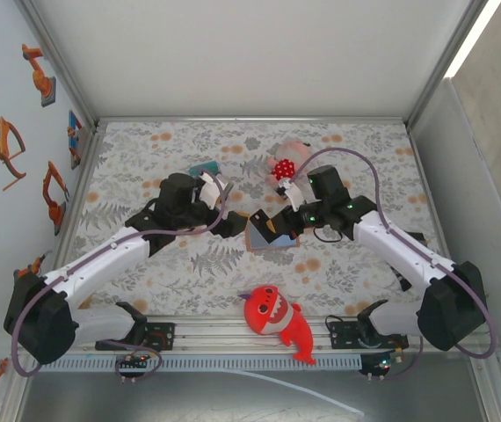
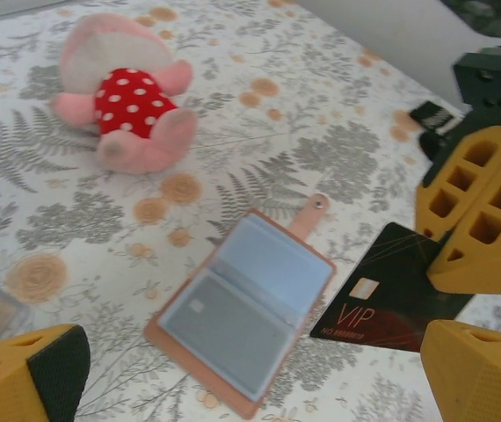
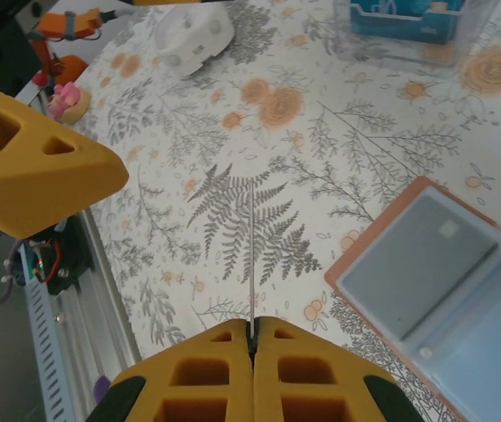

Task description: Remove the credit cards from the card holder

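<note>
The card holder (image 2: 246, 308) lies open on the patterned table, tan outside and blue-grey inside, tab pointing away. A grey credit card (image 2: 224, 330) sits behind its near sleeve. My right gripper (image 3: 252, 330) is shut on a black VIP credit card (image 2: 391, 299), held above the left part of the holder and seen edge-on (image 3: 251, 255) in the right wrist view. My left gripper (image 2: 250, 374) is open, its fingers (image 2: 31, 378) wide apart over the holder's near side with nothing between them. From above, both grippers (image 1: 233, 221) (image 1: 279, 221) meet over the card holder (image 1: 272, 242).
A pink plush toy with a red dotted body (image 2: 127, 105) lies beyond the holder. A red shark plush (image 1: 277, 321) sits near the front rail. A clear box with teal contents (image 3: 409, 22) stands at the back left.
</note>
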Available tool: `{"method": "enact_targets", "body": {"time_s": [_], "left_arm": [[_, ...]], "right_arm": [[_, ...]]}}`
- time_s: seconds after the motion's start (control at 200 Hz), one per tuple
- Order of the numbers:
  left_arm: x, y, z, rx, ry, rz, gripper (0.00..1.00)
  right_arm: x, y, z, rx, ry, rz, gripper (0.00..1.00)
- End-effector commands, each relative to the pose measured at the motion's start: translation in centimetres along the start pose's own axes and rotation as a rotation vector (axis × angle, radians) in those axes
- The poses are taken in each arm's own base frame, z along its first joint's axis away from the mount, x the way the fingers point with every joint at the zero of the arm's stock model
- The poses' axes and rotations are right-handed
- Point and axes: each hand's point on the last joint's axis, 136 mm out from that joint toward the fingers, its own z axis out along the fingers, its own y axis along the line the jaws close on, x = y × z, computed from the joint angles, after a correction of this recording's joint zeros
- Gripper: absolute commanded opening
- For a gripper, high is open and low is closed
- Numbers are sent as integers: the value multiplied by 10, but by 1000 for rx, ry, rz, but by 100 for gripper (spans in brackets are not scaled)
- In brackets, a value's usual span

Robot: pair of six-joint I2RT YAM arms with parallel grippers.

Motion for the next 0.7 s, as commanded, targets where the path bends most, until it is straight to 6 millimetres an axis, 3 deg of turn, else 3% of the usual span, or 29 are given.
{"method": "enact_targets", "body": {"time_s": [0.0, 0.24, 0.506, 0.636, 0.696], "left_arm": [[-4, -30, -4, 182, -13, 75, 95], [-1, -53, -1, 346, 36, 87, 87], [3, -61, 1, 416, 72, 73, 60], [6, -65, 3, 453, 89, 61, 56], [7, -68, 3, 469, 95, 66, 49]], "right_arm": [[-1, 24, -4, -100, 27, -92, 0], [2, 39, -9, -167, 53, -150, 0], [4, 45, -9, -199, 73, -175, 0], [1, 50, -11, -227, 68, -190, 0], [0, 51, -11, -230, 67, -194, 0]]}}
